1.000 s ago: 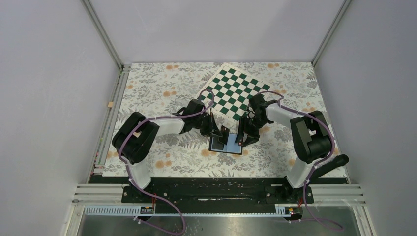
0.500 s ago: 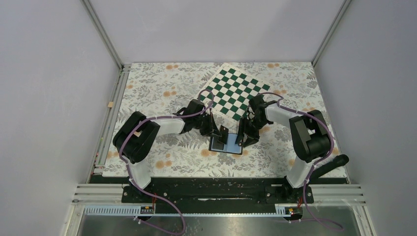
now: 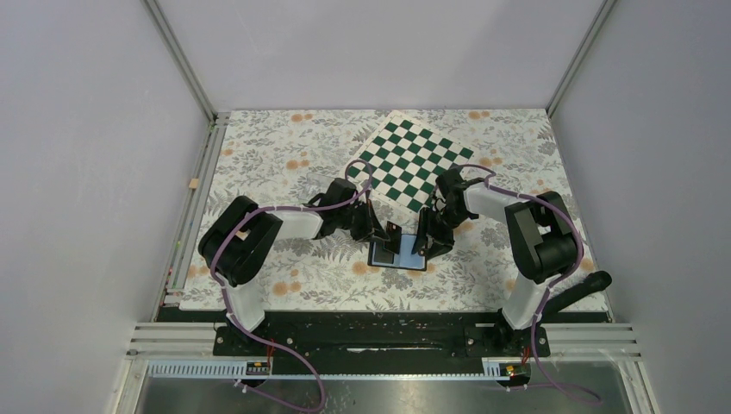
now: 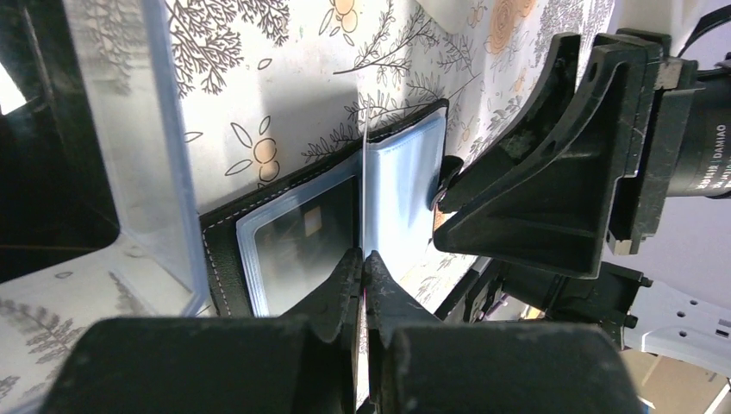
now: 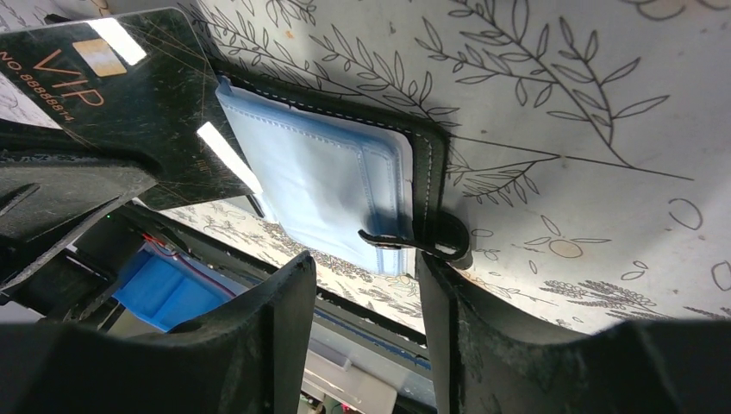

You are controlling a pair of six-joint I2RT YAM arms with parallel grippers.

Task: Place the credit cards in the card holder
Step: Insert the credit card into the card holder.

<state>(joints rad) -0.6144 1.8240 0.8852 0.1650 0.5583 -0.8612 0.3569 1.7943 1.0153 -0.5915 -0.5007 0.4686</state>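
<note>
Pinched tight in the left jaws, a black credit card (image 5: pixel 129 103) stands on edge over the fold of the card holder (image 5: pixel 428 164), which lies open on the flowered desk (image 3: pixel 284 155) with a dark card (image 4: pixel 302 233) seemingly already sleeved. Beyond it, the right jaws sit part-open astride the snap-tab edge (image 5: pixel 440 240); both arms have barely shifted in a second, suggesting alignment, not insertion.

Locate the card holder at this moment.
In the top view the card holder lies open near the table's middle, between the left gripper and the right gripper, just on the near side of the checkered board.
</note>
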